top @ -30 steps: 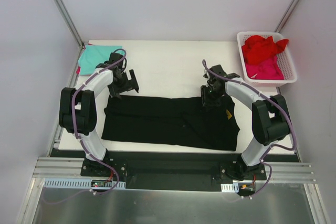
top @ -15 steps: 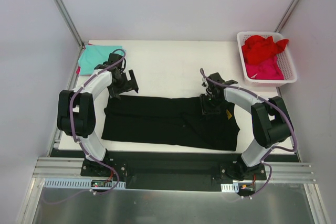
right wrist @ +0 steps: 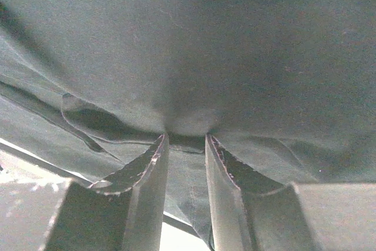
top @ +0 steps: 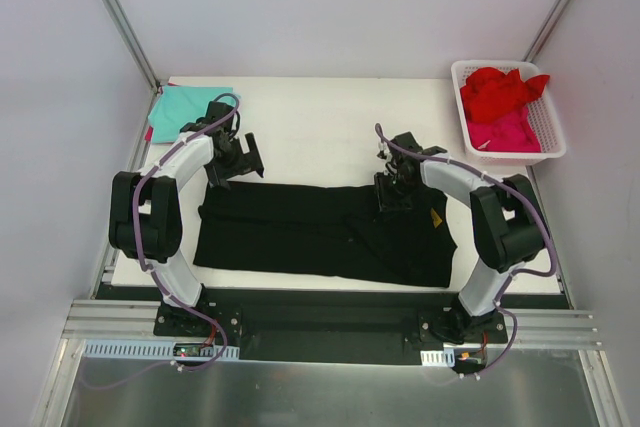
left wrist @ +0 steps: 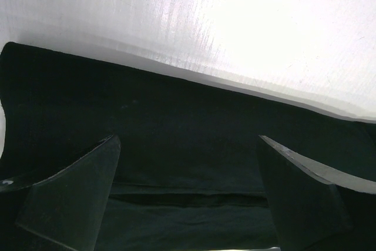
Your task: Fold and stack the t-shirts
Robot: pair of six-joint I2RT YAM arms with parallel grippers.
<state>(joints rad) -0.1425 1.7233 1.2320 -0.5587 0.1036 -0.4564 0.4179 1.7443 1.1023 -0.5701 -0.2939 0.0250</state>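
Black cloth fills the near half of the table (top: 320, 117): the black t-shirt (top: 320, 232) lies there as a long band running from the left edge toward the right edge, already doubled lengthwise by the look of the seam lines across it; it is flat but not yet a compact fold. The right gripper (right wrist: 185, 139) is down on the cloth, in from the band's far edge, right of the middle, its fingers drawn close on a small pucker of the cloth (the fabric gathers to a point just at their tips); the left gripper (left wrist: 188, 140) hangs over the band's far-left corner with its jaws spread wide and nothing between them, the shirt's far hem crossing its view.

I judge the step in hand to be the next fold of this shirt, with one side pinched and the other not yet taken. The next move calls for the right gripper alone to carry its pinch of cloth over toward the middle-left, while the left gripper stays open.

The teal t-shirt (top: 185, 107) lies flat at the far-left corner of the table; the red t-shirt (top: 500, 92) and pink t-shirt (top: 505, 132) wait crumpled in the white plastic basket (top: 550, 127) at the far-right corner.
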